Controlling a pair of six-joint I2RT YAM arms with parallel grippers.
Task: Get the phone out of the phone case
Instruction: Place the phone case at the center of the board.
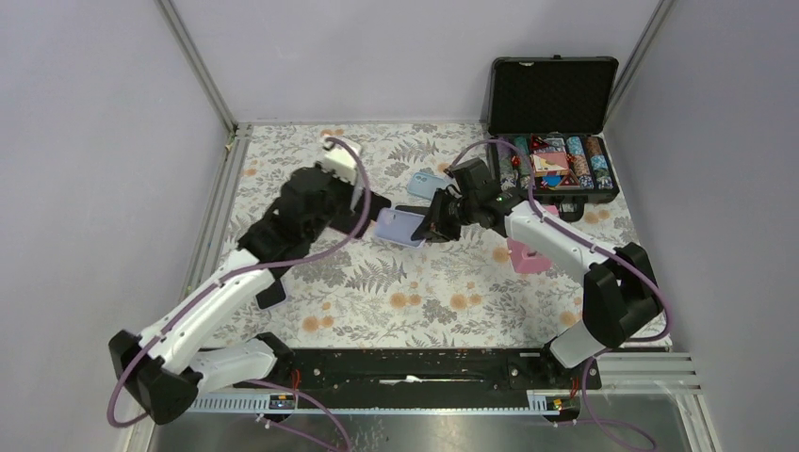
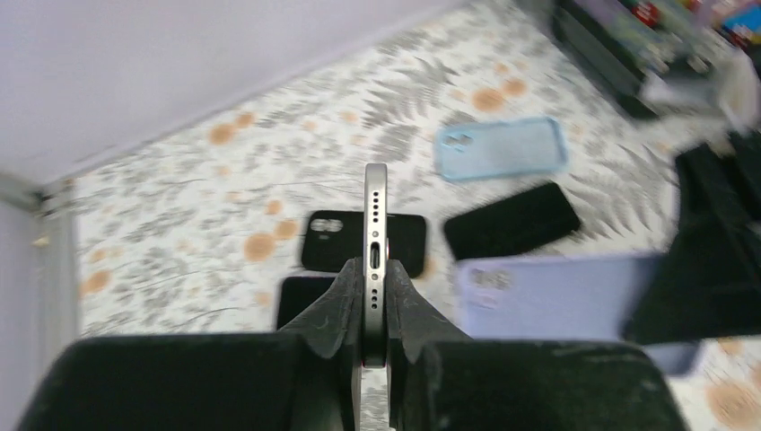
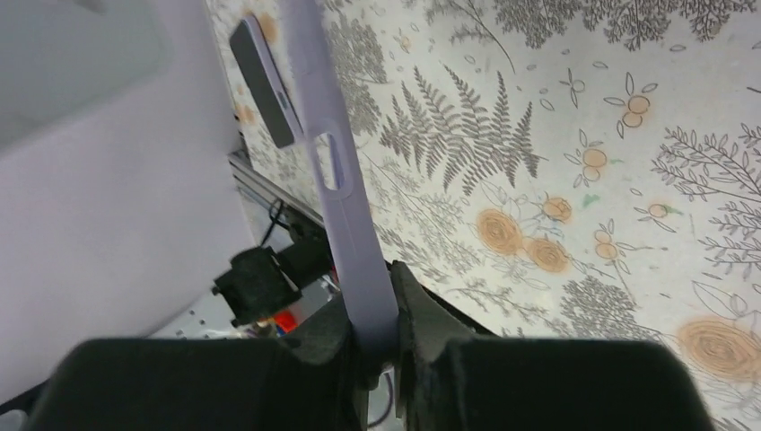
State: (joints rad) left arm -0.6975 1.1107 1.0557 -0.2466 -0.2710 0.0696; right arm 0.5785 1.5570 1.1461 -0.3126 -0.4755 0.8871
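Left claw (image 2: 375, 277) is clamped on the end of the slim grey metal-edged phone (image 2: 375, 211), which stands on edge above the floral-patterned table (image 1: 424, 301). Right claw (image 3: 368, 301) is clamped on the lilac silicone phone case (image 3: 334, 153), well apart from the phone, which sits outside it.

Open passage over the bare floral table (image 1: 415, 301) across the lower middle of the top view. Blocked at centre by the left arm (image 1: 292, 221) holding the phone and the right arm (image 1: 551, 240) holding the lavender case (image 1: 400, 227). Hemmed in at upper right by the open black chip case (image 1: 554, 122). Low hurdles elsewhere: blue case (image 1: 429, 185) above centre, pink case (image 1: 528, 256) right of centre, flat black slab (image 1: 271, 292) at left.
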